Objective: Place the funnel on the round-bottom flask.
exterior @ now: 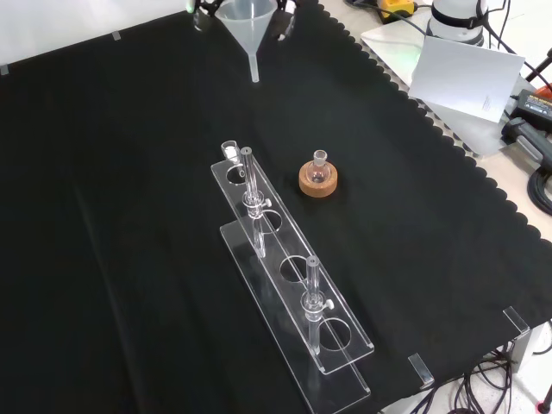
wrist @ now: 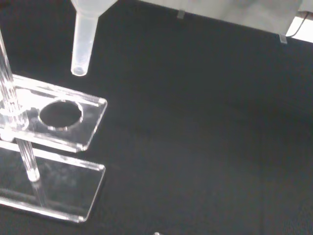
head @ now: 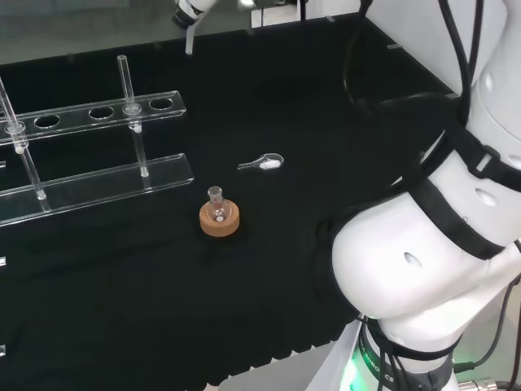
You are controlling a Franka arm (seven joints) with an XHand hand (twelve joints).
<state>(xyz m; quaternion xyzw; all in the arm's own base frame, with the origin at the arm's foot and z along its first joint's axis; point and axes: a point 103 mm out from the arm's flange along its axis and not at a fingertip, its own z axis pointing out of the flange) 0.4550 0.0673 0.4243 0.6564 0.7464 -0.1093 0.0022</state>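
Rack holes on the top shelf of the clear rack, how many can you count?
4, in one row along the rack. In the front view they run from the end beside the flask toward the near edge of the cloth. Two upright posts partly cover some.

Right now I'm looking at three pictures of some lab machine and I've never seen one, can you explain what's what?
It is a white robot arm working over a bench covered in black cloth.

One picture looks over the arm from behind, so its big white links sit at the right. One looks down at the cloth from in front. One is taken from the wrist, close up.

On the cloth stands a small round-bottom flask on a cork ring, a clear test-tube rack with upright rods, and a small clear scoop-like piece.

A clear funnel hangs above the cloth at the front view's top, spout down, not yet near the flask. What holds it is cut off, so the grip cannot be judged.
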